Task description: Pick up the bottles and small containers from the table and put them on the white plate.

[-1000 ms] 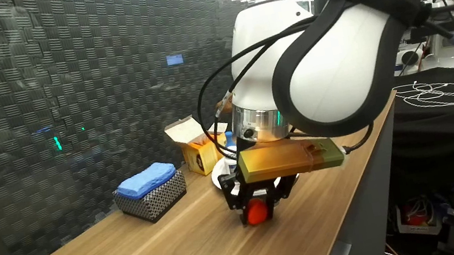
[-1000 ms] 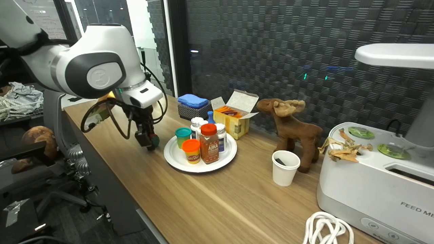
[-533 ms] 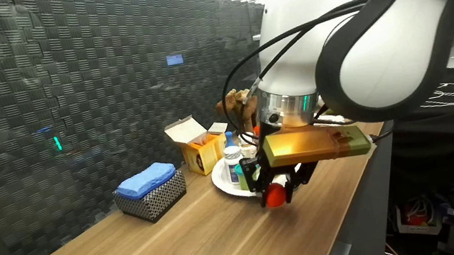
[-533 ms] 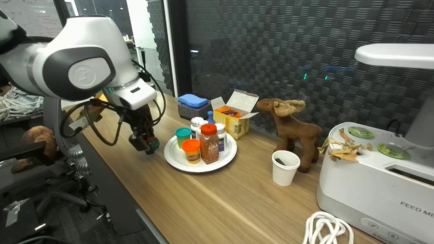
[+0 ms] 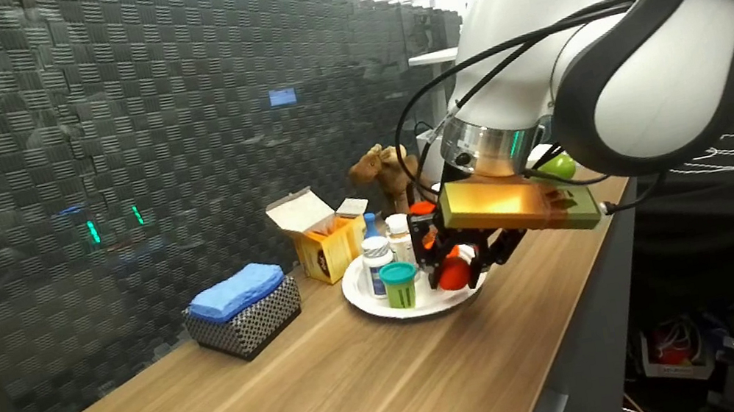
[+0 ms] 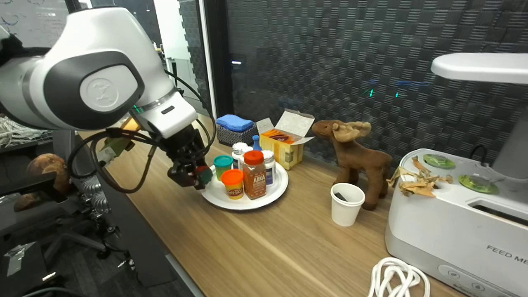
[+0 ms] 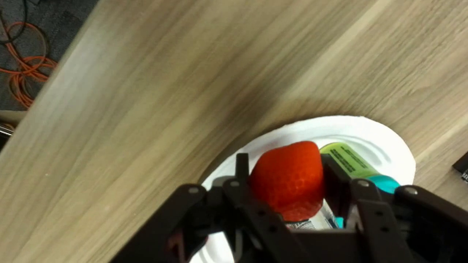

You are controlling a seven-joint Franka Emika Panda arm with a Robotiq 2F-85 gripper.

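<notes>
The gripper [image 7: 284, 163] pinches a strawberry [image 7: 290, 179] by 2 sides, at the left rim of the plate [image 6: 277, 188] in an exterior view. On the plate, the green tub [image 6: 222, 168] should be light and stiff; the spice bottle [image 6: 255, 177], likely heavier, suits a hold mid-body.

Your end effector [image 5: 454, 278] clasps a round red object [image 5: 454, 273] at the edge of the white plate [image 5: 378, 308]. On that plate you see a green tub [image 5: 400, 288] in front of two white bottles [image 5: 379, 267]; a yellow carton [image 5: 329, 249] stands open on the table [image 5: 280, 399].
</notes>
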